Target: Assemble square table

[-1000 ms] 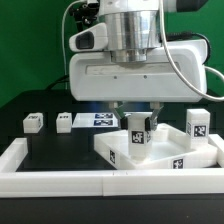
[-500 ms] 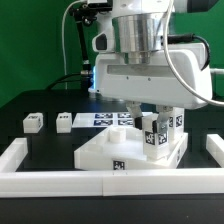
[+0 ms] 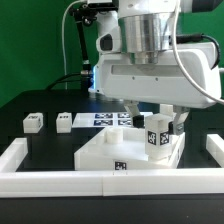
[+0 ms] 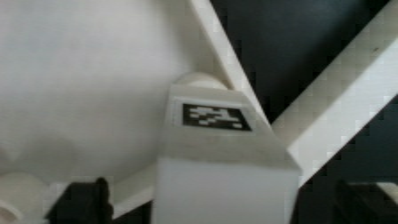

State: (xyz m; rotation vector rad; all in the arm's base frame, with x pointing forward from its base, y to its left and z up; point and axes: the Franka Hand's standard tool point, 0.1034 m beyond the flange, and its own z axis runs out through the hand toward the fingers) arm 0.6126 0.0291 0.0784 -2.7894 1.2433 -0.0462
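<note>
Above the desk (image 3: 55, 142), toward the exterior view's right, the arm (image 3: 150, 40) is hanging straight down, its broad white wrist housing level and the claw (image 3: 154, 118) pointing at the square slab (image 3: 115, 152). The claw is standing apart. In the wrist view the dark fingertips (image 4: 80, 200) are sitting clear on both sides of the near leg (image 4: 222, 170), with a gap on each side, so it is gripping nothing. That near leg is standing upright on the slab, close to the slab's corner on the exterior view's right, with one tag facing the camera and another on the side next to it. Counting now: one slab, lying flat on the desk just inside the border wall (image 3: 60, 183), with a tag on its front edge. Four legs in all. The near leg is under the claw, and the second leg (image 3: 178, 125) is just beside it toward the exterior view's right, though I cannot tell whether that one is resting on the slab or behind it. The two loose legs (image 3: 32, 122) are sitting well apart from the slab on the exterior view's left, side by side on the dark desk. One marker board (image 3: 108, 119) is lying flat behind the slab, between those loose legs and the arm.
</note>
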